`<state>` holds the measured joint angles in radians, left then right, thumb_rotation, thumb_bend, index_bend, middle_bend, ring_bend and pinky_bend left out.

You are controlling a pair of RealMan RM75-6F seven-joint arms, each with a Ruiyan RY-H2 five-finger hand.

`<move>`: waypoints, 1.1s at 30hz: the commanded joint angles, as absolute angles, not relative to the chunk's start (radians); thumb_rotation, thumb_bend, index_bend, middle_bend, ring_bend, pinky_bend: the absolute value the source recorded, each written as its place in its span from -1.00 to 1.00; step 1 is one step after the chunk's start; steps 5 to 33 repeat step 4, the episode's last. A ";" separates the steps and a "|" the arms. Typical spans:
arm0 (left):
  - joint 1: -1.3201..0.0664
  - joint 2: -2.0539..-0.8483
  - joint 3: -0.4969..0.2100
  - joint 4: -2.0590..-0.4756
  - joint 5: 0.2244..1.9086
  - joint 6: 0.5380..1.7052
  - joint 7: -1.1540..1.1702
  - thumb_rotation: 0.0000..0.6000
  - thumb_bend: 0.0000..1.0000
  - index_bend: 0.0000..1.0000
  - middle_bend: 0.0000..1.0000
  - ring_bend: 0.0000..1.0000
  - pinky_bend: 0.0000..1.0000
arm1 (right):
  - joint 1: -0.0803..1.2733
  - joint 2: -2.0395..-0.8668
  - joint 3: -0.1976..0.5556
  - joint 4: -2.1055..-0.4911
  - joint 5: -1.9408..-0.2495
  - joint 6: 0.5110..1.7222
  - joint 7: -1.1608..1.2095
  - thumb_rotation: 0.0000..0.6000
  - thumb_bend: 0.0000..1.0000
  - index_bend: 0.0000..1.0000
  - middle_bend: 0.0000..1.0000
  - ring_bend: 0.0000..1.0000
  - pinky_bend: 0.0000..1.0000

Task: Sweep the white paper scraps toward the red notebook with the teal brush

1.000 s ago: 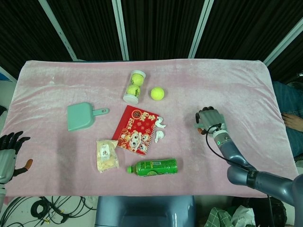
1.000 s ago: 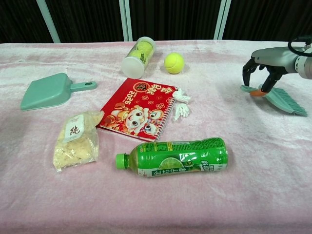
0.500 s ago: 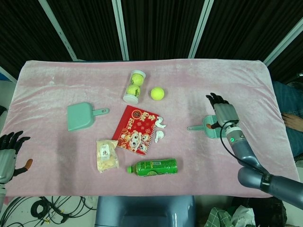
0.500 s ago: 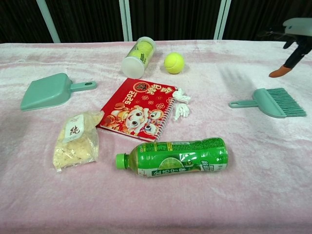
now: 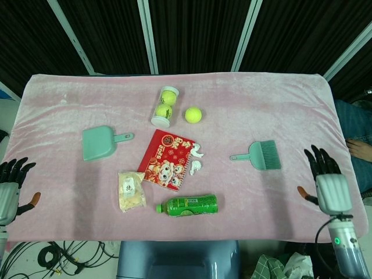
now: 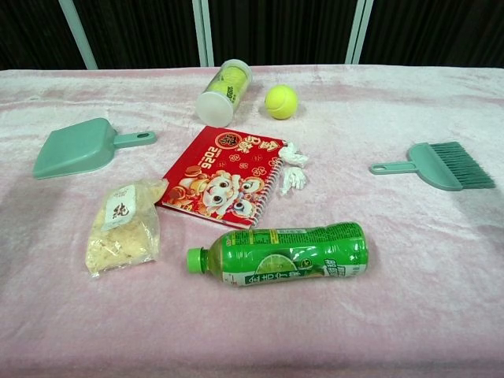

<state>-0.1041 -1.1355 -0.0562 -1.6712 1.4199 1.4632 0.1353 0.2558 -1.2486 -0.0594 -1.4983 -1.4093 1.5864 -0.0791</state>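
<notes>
The teal brush (image 5: 261, 156) (image 6: 442, 164) lies flat on the pink cloth at the right, handle pointing left, with nothing touching it. White paper scraps (image 5: 196, 160) (image 6: 293, 167) lie against the right edge of the red notebook (image 5: 168, 159) (image 6: 224, 175) in the middle. My right hand (image 5: 329, 186) hangs off the table's right front corner, fingers spread and holding nothing, well away from the brush. My left hand (image 5: 10, 187) sits at the left front edge, also spread with nothing in it. The chest view shows neither hand.
A teal dustpan (image 5: 100, 142) (image 6: 80, 147) lies left of the notebook. A tube of tennis balls (image 5: 164, 106) (image 6: 224, 91) and a loose tennis ball (image 5: 193, 114) (image 6: 281, 101) sit behind it. A green bottle (image 5: 188, 204) (image 6: 288, 253) and a snack bag (image 5: 131, 190) (image 6: 124, 224) lie in front.
My right hand let go of the brush, left it on the cloth, and drew back to the right front, out of the chest view. The left hand barely moved.
</notes>
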 commanded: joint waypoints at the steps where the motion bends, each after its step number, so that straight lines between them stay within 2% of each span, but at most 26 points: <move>1: -0.102 -1.141 -0.056 -1.660 1.443 1.480 0.127 1.00 -0.38 -0.70 -0.84 -1.00 -0.98 | 0.212 -1.294 -0.083 -1.439 -1.459 1.621 -0.102 1.00 -0.92 -0.86 -0.94 -0.92 -0.69; 33: -0.099 -1.145 -0.054 -1.650 1.456 1.492 0.118 1.00 -0.38 -0.70 -0.84 -1.00 -0.98 | 0.207 -1.288 -0.084 -1.452 -1.459 1.599 -0.121 1.00 -0.89 -0.86 -0.94 -0.92 -0.69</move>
